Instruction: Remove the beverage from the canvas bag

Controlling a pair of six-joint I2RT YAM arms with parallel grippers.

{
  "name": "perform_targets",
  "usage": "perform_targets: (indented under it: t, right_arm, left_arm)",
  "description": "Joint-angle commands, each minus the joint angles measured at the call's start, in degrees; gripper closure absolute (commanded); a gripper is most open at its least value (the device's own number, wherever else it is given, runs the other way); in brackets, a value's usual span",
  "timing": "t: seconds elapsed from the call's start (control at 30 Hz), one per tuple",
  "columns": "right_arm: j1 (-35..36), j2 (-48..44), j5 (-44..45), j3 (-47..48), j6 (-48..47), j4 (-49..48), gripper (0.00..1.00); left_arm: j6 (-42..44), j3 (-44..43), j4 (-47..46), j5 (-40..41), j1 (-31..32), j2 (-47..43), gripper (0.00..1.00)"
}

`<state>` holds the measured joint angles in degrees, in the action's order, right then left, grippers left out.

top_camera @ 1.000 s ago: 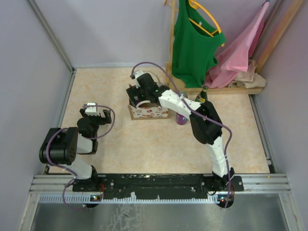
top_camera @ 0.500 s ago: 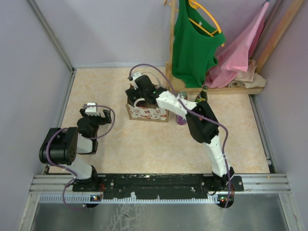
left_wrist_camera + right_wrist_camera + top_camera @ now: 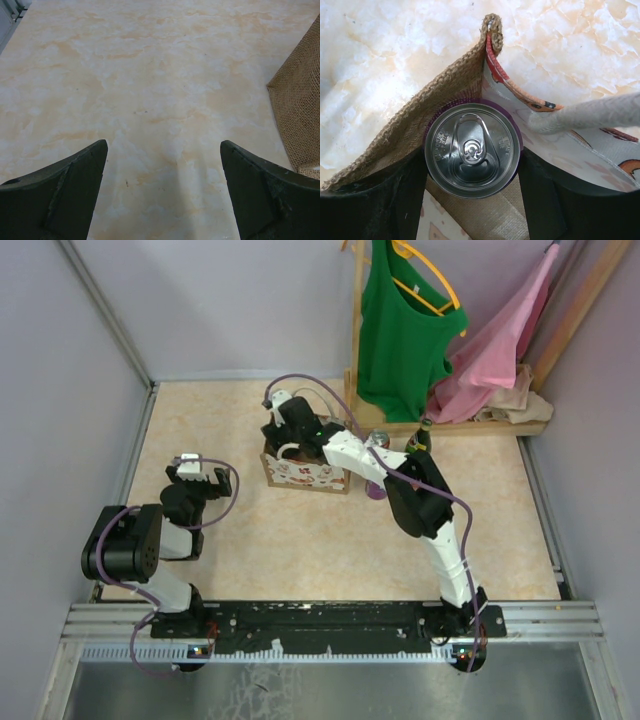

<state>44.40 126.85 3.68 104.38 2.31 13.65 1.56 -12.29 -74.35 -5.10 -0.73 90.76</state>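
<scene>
The black metal rail (image 3: 330, 618) is carrying both arm bases at the near edge. The marbled beige tabletop (image 3: 260, 540) is stretching back between pale grey walls (image 3: 60, 390). The left gripper (image 3: 162, 145) is facing the tabletop, jaws spread wide on nothing. Mid-table, the small boxy beige canvas bag (image 3: 305, 475) with red-and-white print is standing upright, mouth open. The right gripper (image 3: 472, 167) is reaching down inside, and its jaws are pressing both sides of the silver-topped purple beverage can (image 3: 470, 145), which is standing upright in the bag. Just right of the bag a second purple can (image 3: 376, 488) is standing. Further back come a dark bottle (image 3: 420, 437) and a wooden rack (image 3: 357, 340) holding a green top (image 3: 400, 340) and a pink garment (image 3: 500, 340).
</scene>
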Motion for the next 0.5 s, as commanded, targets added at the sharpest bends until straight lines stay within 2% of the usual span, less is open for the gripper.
perform_targets:
  t: [0.0, 0.47]
  right_arm:
    - [0.2, -0.9, 1.6, 2.0, -2.3, -1.5, 1.0]
    - [0.2, -13.4, 2.2, 5.4, -5.6, -2.1, 1.0]
  left_arm:
    - [0.5, -0.6, -0.8, 0.2, 0.2, 0.5, 0.0]
    - [0.5, -0.6, -0.8, 0.2, 0.2, 0.5, 0.0]
